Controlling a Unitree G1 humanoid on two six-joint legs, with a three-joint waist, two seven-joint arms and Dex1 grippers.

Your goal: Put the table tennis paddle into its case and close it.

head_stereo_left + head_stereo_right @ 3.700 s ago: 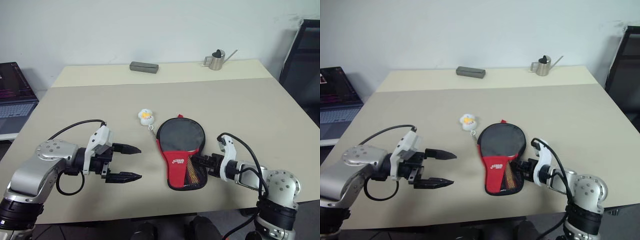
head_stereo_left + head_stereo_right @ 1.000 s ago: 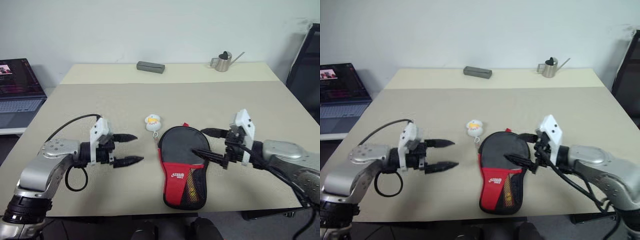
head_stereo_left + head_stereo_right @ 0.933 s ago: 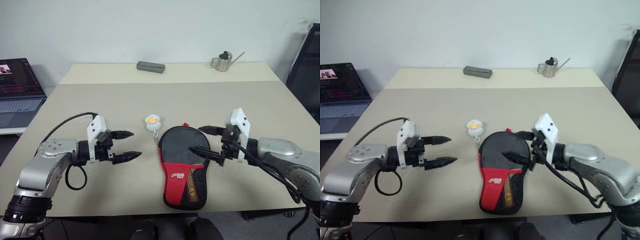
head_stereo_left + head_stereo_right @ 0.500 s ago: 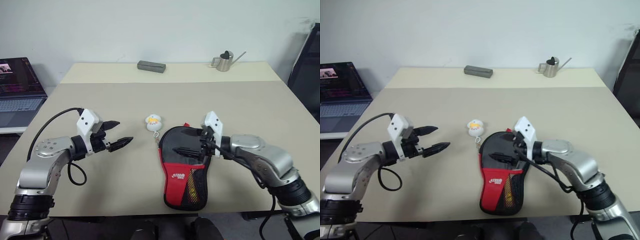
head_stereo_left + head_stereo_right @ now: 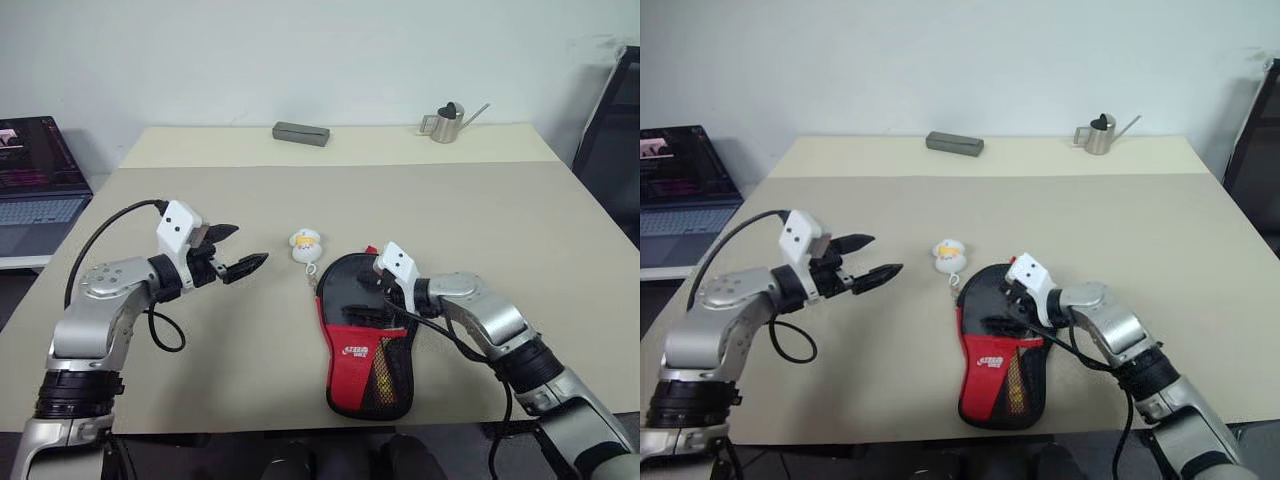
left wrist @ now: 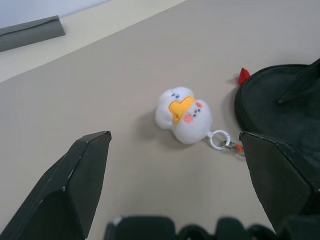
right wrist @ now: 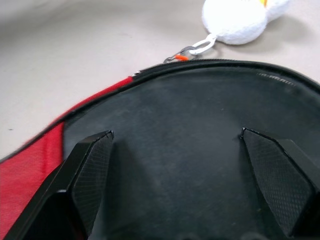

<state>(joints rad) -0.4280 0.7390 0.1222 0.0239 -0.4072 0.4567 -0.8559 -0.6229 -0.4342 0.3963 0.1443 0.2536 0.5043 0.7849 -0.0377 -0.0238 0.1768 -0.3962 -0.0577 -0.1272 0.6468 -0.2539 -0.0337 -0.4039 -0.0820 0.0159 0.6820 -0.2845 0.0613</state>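
Right gripper [image 5: 362,305]: lowered from mid-air onto the case [image 5: 366,330], jaws wide, gripping nothing. Left gripper [image 5: 243,262]: jaws wide, empty, aimed at ball charm [image 5: 305,243]; zipping likely next.

text: white logo on red panel of case [image 5: 357,350] | letters too small to read | laptop [image 5: 35,160] screen: unreadable | other text: none

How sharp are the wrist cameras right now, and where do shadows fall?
Left wrist view: the ball charm is fairly sharp with a soft shadow beside it, while the left gripper fingers are blurred. Right wrist view: the case fabric looks soft and dark between the right gripper fingers.
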